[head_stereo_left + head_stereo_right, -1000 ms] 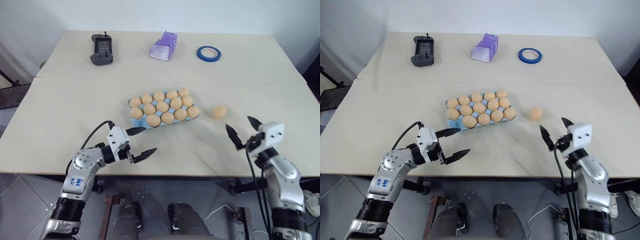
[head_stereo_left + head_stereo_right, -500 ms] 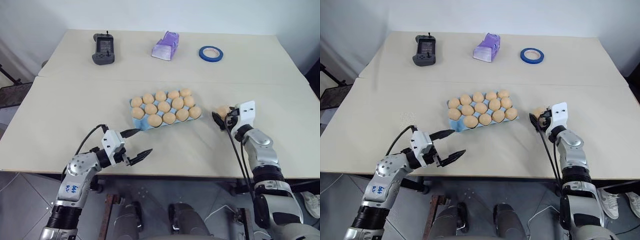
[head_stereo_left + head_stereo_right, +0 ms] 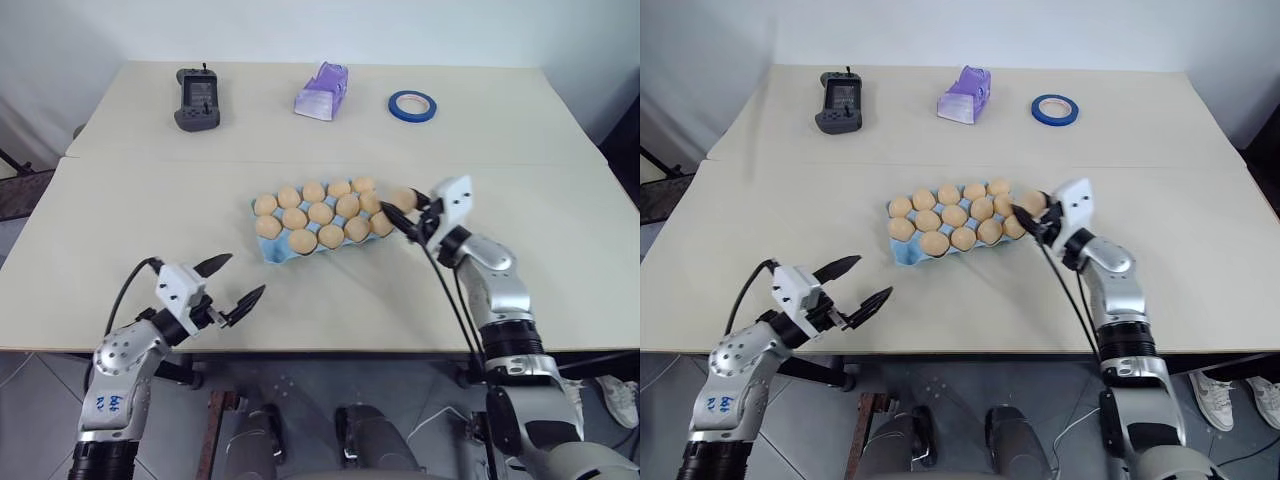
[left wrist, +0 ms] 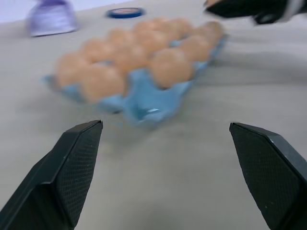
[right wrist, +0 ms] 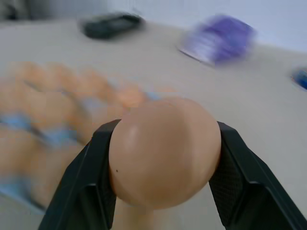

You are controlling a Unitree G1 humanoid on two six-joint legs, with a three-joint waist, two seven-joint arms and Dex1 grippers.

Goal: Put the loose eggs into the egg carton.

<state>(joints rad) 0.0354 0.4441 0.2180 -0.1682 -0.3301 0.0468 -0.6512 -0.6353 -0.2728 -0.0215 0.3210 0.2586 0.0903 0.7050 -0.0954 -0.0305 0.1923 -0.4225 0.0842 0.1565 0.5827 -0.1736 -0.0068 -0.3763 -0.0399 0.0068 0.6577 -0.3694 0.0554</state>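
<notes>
While my right fingers [image 5: 163, 201] clamp the egg [image 5: 164, 151] mid-frame beside the egg carton [image 3: 283, 248], my left fingers [image 3: 232, 280] gape empty; lowering crookedly could crack a seated neighbour.

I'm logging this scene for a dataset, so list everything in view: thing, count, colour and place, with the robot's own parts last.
table: one, beige, under everything.
egg carton: one, light blue, table centre.
eggs in carton: fourteen, pale orange-tan, seated in the cups.
loose egg: one, pale orange-tan, held at the carton's right end.
handheld controller: one, dark grey, far left of the table.
tissue pack: one, purple-white, far centre.
tape roll: one, blue, far right.
left end effector: black fingers, open, over the near left table edge.
right end effector: black fingers, shut on the loose egg.
</notes>
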